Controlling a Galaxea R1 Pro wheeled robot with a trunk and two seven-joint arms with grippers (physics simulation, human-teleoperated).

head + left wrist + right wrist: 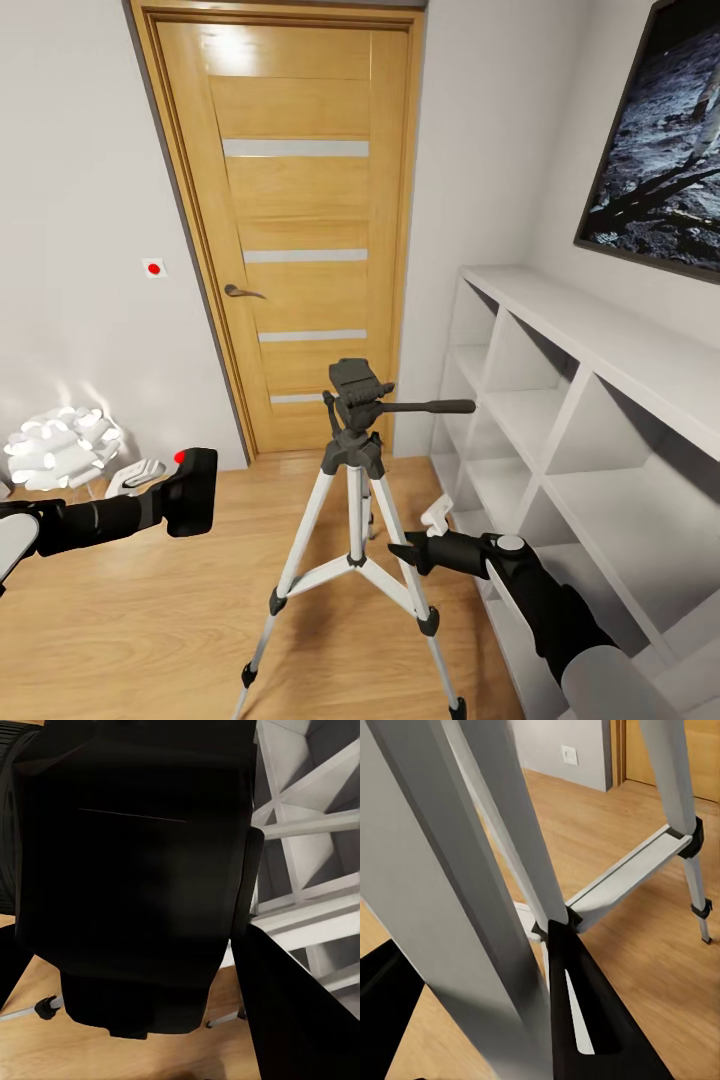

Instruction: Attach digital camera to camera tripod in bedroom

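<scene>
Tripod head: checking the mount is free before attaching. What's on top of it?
Nothing sits on the camera tripod; the digital camera is off to the side in the left gripper.

One digital camera (pixel 192 490) showing left of camera tripod (pixel 355 520); one tripod standing; one door (pixel 292 230) behind tripod; two grippers flanking tripod.

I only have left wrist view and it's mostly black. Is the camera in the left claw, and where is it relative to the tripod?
Observer: Yes. Head view shows the digital camera in the left claw, red dot up, left of the camera tripod and lower than its pan head.
Operator: Head free?
Observer: Nothing is mounted on it. Its handle points toward the white shelving.
Operator: Right claw?
Observer: The right claw is low beside a tripod leg. Right wrist view has a leg between its fingers, contact unclear.
</scene>
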